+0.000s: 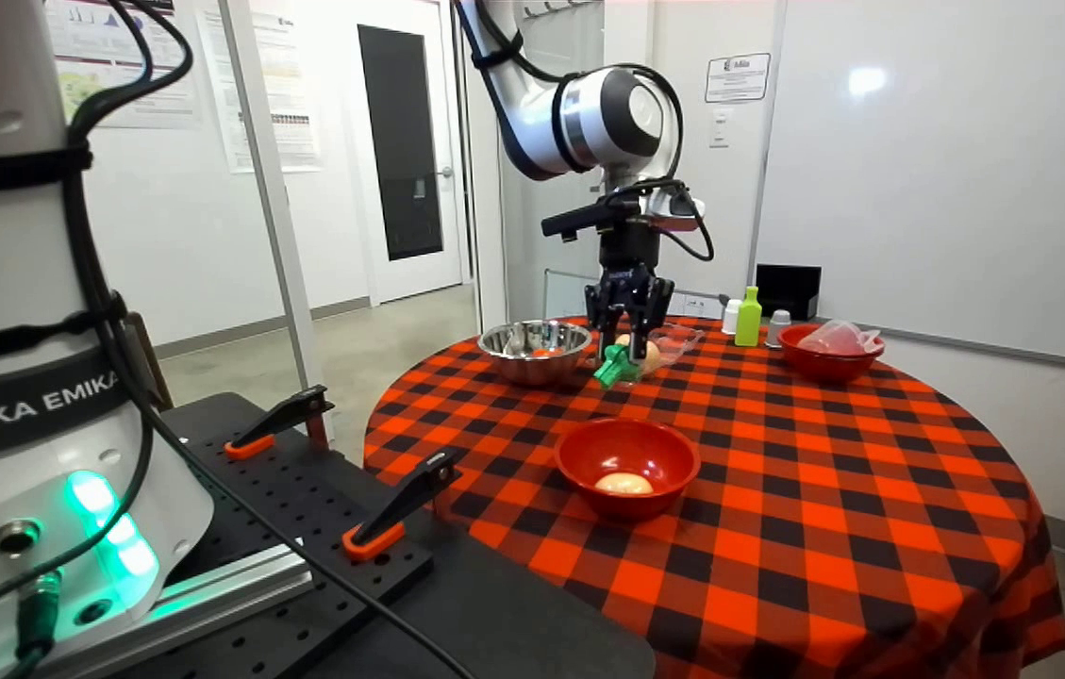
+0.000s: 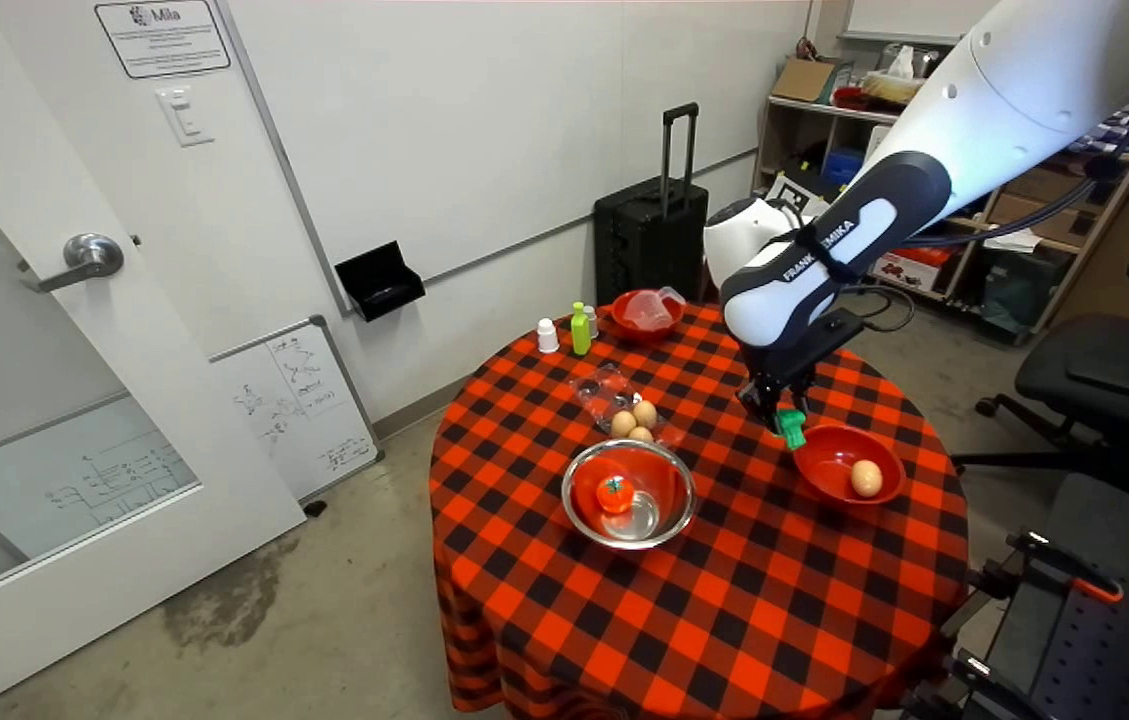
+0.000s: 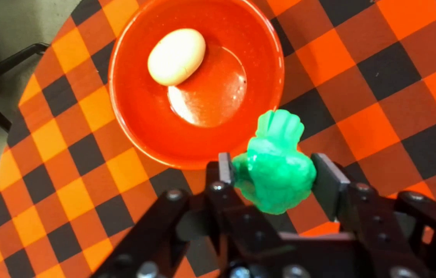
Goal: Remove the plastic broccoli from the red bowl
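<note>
Metal bowl (image 2: 669, 490) at left in an exterior view, tomato (image 2: 615, 494) inside. Gripper (image 2: 788, 416) next, above table (image 2: 724, 600), jaws clamped on broccoli (image 2: 791, 430). Broccoli's in the air, outside the nearby red bowl (image 2: 829, 464). One egg (image 2: 866, 478) in that bowl.

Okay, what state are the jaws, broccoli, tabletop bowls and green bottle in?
Red bowl: upright, one egg inside
Plastic broccoli: held in midair, outside that bowl
Jaws: closed on the broccoli
Metal bowl: upright, tomato inside
Other red bowl: upright, clear plastic item inside
Green bottle: standing upright
</note>
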